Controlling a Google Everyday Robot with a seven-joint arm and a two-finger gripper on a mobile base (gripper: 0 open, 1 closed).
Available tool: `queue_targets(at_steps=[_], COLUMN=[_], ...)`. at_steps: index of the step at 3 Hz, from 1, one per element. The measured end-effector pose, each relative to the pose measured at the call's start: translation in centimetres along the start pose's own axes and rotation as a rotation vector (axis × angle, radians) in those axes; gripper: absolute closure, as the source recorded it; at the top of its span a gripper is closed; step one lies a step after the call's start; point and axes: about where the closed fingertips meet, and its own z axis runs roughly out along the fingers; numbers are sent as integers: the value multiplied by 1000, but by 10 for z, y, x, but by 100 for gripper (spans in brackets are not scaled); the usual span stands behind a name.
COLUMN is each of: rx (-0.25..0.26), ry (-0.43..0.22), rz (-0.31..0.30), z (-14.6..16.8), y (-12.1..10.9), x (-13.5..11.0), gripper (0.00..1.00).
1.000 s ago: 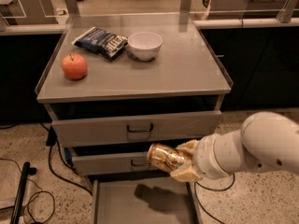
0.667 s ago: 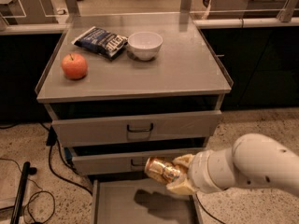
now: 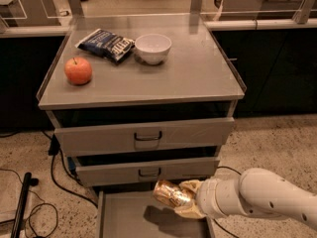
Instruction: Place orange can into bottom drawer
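Observation:
The orange can is shiny orange-gold and lies tilted on its side in my gripper. The gripper is shut on the orange can and holds it just above the open bottom drawer, over the drawer's right half. The can's shadow falls on the drawer's flat grey floor. My white arm comes in from the lower right. The bottom drawer is pulled out below the two handled drawers.
The grey cabinet top carries an orange-red apple, a dark blue chip bag and a white bowl. The top drawer and middle drawer stand slightly pulled out. Black cables lie on the floor at left.
My gripper has moved down and a little left with the orange can, from in front of the middle drawer to just over the bottom drawer.

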Motion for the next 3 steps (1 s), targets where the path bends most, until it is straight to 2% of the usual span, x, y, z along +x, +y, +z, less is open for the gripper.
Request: queue_targets(at_steps=[1,3], rx=[-34,-50], ry=[-14,-9], rz=[53,65], z=[21,28], y=[-2,-2], x=[33,36], gripper=[100,100])
